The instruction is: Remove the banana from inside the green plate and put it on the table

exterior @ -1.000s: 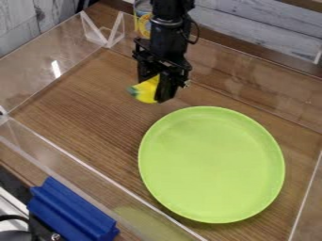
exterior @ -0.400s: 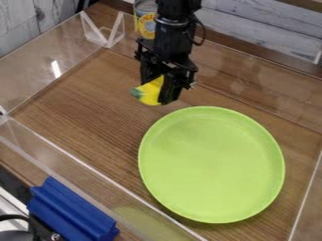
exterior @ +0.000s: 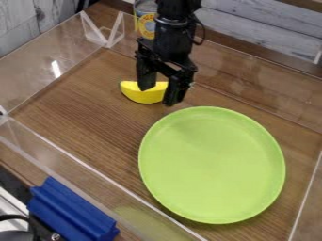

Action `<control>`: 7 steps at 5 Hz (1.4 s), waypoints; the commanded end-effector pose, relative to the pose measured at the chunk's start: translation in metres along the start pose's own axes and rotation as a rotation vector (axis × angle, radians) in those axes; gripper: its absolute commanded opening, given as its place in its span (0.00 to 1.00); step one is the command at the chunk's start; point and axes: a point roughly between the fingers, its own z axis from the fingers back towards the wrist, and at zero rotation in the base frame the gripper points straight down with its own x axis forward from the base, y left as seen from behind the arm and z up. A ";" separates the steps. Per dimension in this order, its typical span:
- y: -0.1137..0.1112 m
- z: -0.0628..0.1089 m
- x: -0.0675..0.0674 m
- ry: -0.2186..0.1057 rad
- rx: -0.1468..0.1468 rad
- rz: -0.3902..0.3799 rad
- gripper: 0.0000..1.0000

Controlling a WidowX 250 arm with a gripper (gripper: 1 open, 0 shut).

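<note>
The small yellow banana (exterior: 141, 91) lies on the brown wooden table (exterior: 88, 122), left of and above the lime-green plate (exterior: 212, 162). My black gripper (exterior: 164, 85) points down right over the banana with its fingers spread, one finger (exterior: 180, 89) to the banana's right and the other over its middle. Nothing is clamped between them. The plate holds nothing and sits at the right of the table, apart from the banana.
Clear acrylic walls (exterior: 51, 56) fence the table's edges. A blue block (exterior: 73, 215) sits at the bottom left, outside the front wall. The arm's black body rises from the back centre.
The gripper has opened and let go of the banana, which dropped from between the fingers onto the table. The arm itself stayed in place.
</note>
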 end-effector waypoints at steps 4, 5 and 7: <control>0.026 0.031 0.002 -0.110 0.032 0.019 1.00; 0.029 0.035 0.000 -0.119 0.033 0.022 1.00; 0.028 0.054 -0.006 -0.151 0.017 0.030 1.00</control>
